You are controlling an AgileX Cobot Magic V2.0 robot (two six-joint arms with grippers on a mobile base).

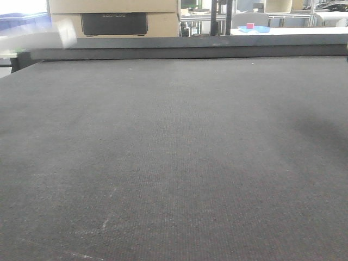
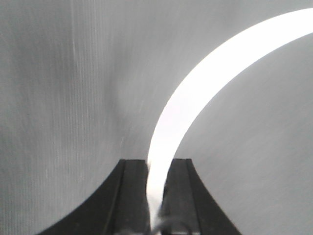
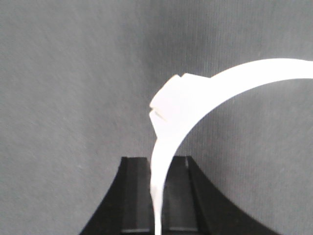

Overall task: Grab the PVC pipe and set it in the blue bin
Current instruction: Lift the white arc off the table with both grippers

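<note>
No PVC pipe shows as such on the dark table [image 1: 174, 163] in the front view, and neither arm is in that view. In the left wrist view my left gripper [image 2: 156, 161] is shut on a thin white curved band [image 2: 195, 93] that arcs up to the right above the table. In the right wrist view my right gripper [image 3: 163, 159] is shut on a similar white curved band [image 3: 195, 107] with a small blocky lump [image 3: 171, 98] on it. I cannot tell whether these bands belong to the pipe. A blurred bluish container [image 1: 19, 22] sits at the far left beyond the table.
Behind the table's far edge stand a cardboard box [image 1: 114, 16] with a black panel and a white bench carrying a small blue tray [image 1: 254, 29] with a pink object. Both wrist views show only grey table mat [image 2: 73, 98] beneath the grippers.
</note>
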